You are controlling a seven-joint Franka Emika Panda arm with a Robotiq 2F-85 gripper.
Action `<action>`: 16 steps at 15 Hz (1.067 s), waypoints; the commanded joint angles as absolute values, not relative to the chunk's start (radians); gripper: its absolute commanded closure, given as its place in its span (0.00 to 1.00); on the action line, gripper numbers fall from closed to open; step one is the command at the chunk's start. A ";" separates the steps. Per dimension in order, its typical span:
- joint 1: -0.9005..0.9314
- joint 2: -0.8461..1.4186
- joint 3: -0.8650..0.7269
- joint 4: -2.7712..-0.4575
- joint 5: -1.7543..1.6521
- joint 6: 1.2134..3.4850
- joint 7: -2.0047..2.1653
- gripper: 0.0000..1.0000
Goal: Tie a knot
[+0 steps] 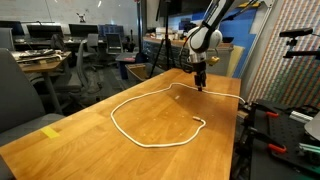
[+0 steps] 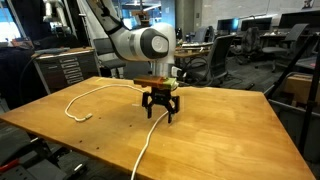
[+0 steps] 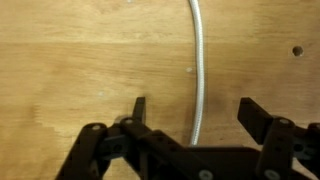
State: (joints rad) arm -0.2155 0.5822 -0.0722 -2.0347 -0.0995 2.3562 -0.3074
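Plainly, the task has hardly begun. In an exterior view the rope (image 1: 113, 112) lies on the wooden table (image 1: 80, 145) as one wide open loop with nothing crossed over anything, and one free end curls into a small hook (image 1: 203, 122) well inside the table's edge. So no knot shows, and every step of crossing, threading and pulling tight is left, as I judge it. The gripper (image 1: 200, 84) hangs low over the far part of the loop, but at this size I cannot tell whether it touches the rope or how its jaws stand. A strip of yellow tape (image 1: 50, 131) sits at the near corner, well apart from the rope. In an exterior view from the opposite side, the gripper (image 2: 160, 108) stands just above the wood with its dark fingers (image 2: 173, 108) spread. The rope (image 2: 100, 91) runs in from one end (image 2: 86, 118), passes under the gripper and goes on toward the near table edge, where it is cut off by the frame. The stretch directly beneath the gripper is hidden by the gripper itself. In the wrist view the jaws are apart: the two fingers (image 3: 138, 108) stand either side of the rope (image 3: 198, 60), clear of it. The rope runs straight up the wood between them and leaves the top of the picture. Its lower part vanishes behind the gripper's body, but it is not pinned there.
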 commanded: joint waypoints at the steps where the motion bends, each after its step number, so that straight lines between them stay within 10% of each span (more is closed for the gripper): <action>1: -0.180 0.623 -0.097 -1.996 -0.070 2.429 -0.131 0.37; 8: -0.089 0.634 -0.166 -1.999 -0.088 2.520 0.189 0.91; 16: -0.066 0.551 -0.136 -2.043 -0.012 2.539 0.267 0.91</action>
